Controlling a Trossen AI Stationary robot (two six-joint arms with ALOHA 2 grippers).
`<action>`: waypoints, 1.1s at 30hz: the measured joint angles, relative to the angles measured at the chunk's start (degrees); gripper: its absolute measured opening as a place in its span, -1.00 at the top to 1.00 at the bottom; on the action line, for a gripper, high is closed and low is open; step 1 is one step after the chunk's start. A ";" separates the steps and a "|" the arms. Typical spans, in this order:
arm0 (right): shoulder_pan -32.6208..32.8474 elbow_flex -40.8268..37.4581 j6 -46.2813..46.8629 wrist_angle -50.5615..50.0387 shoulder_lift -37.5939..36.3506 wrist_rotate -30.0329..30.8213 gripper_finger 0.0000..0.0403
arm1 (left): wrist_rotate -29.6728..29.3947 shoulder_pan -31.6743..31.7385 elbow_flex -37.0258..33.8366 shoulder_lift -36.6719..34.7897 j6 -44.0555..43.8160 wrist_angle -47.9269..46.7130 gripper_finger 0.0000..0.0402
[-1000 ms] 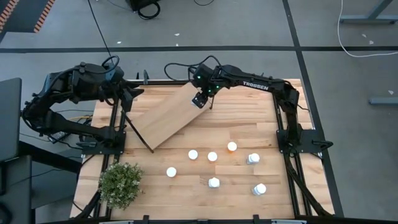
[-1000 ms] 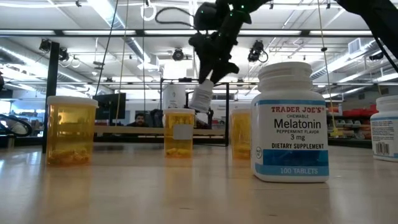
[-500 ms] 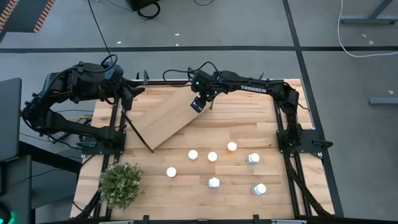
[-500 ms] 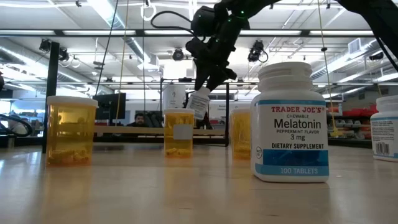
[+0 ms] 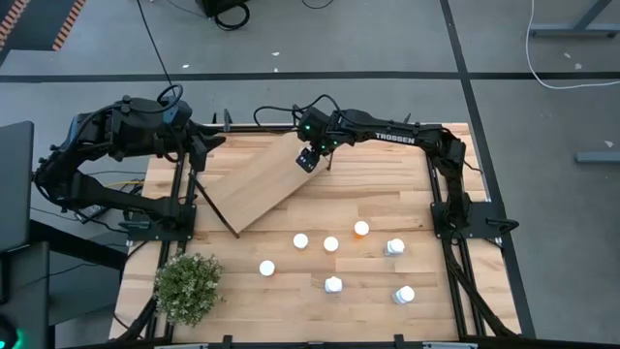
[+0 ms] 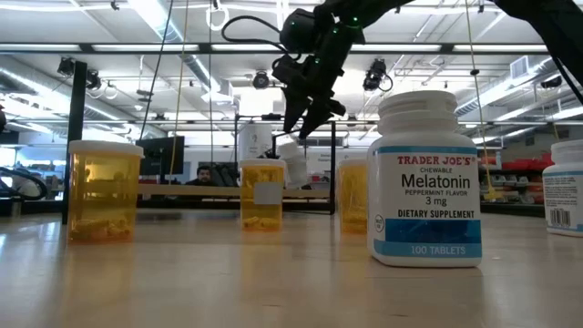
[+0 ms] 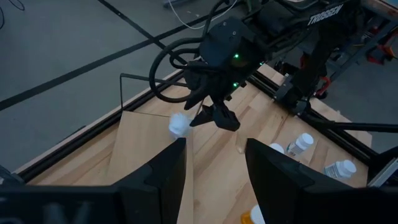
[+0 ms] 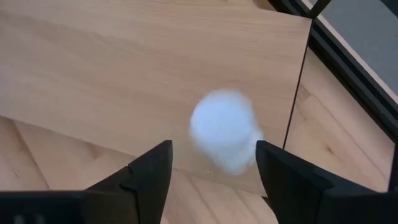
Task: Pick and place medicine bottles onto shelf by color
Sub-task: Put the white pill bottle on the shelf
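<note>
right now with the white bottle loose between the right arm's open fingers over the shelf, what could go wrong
1. The white bottle shows blurred and clear of both fingers of the right gripper, so it is probably dropping. It could bounce or tip over on the shelf.
2. It hangs close to the shelf's end edge, so a roll might carry it off onto the table.
The left gripper waits at the shelf's other end, too far away to catch it.

Bright, even light falls from long ceiling strip lamps [image 6: 173, 23]; shadows on the slatted wooden tabletop [image 5: 387, 208] are faint. A white-bodied bottle [image 8: 225, 129] smears with motion blur.
</note>
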 joint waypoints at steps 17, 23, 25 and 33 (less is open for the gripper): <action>0.11 6.22 -0.18 -2.21 0.00 -1.50 -0.22 | 0.00 0.02 0.00 0.25 -0.01 0.39 0.14; 0.13 19.59 -2.23 -10.81 0.00 -1.68 -0.22 | -0.02 0.02 0.00 2.65 0.36 5.11 0.14; 0.13 25.12 -3.27 -15.76 0.00 -1.58 -0.22 | -0.16 0.02 0.00 4.13 0.66 6.18 0.14; 0.17 25.24 -1.33 -22.12 -10.41 1.34 -0.22 | -1.11 0.22 -0.02 14.94 6.38 8.09 0.14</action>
